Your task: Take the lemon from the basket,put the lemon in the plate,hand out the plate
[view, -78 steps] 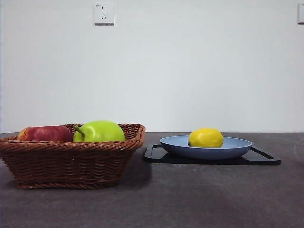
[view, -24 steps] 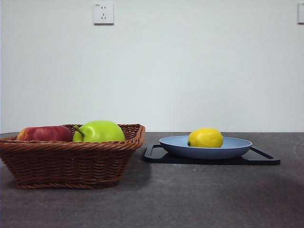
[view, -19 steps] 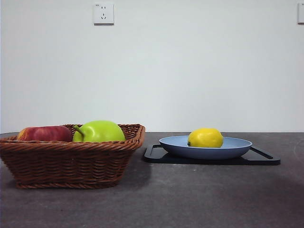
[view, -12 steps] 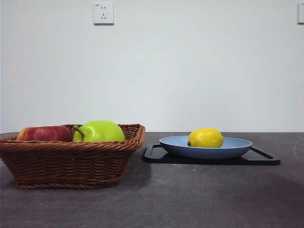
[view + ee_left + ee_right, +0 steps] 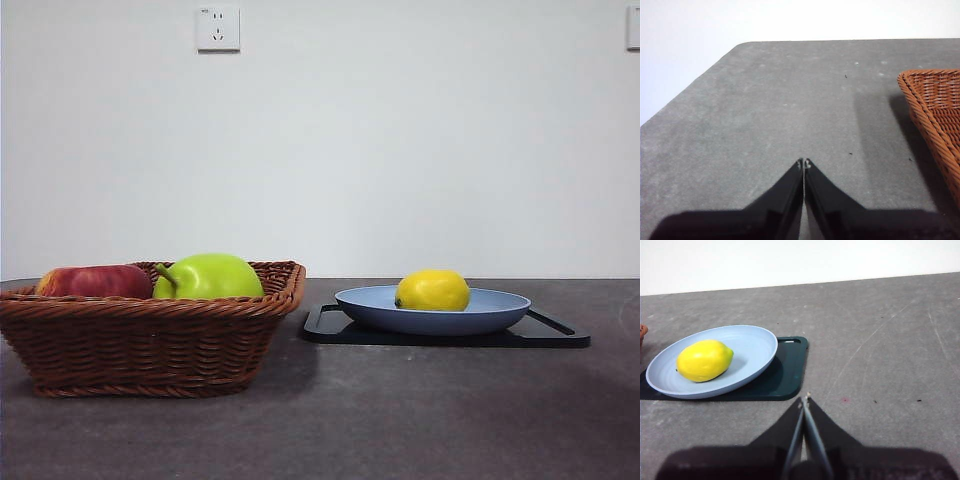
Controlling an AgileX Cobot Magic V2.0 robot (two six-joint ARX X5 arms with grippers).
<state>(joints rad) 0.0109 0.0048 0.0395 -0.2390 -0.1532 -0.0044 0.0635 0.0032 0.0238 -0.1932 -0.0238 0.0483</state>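
The yellow lemon (image 5: 432,290) lies in the light blue plate (image 5: 490,312), which rests on a black tray (image 5: 560,336). The right wrist view shows the lemon (image 5: 704,360) on the plate (image 5: 752,347) as well. My right gripper (image 5: 804,400) is shut and empty, hovering over bare table a short way off the tray's corner. The wicker basket (image 5: 150,340) stands at the left of the front view. My left gripper (image 5: 804,163) is shut with nothing in it, over bare table beside the basket (image 5: 935,115). Neither arm shows in the front view.
A red apple (image 5: 95,281) and a green pear-like fruit (image 5: 210,277) sit in the basket. The dark grey table (image 5: 400,420) stretches in front of both. A white wall with a socket (image 5: 218,28) stands behind.
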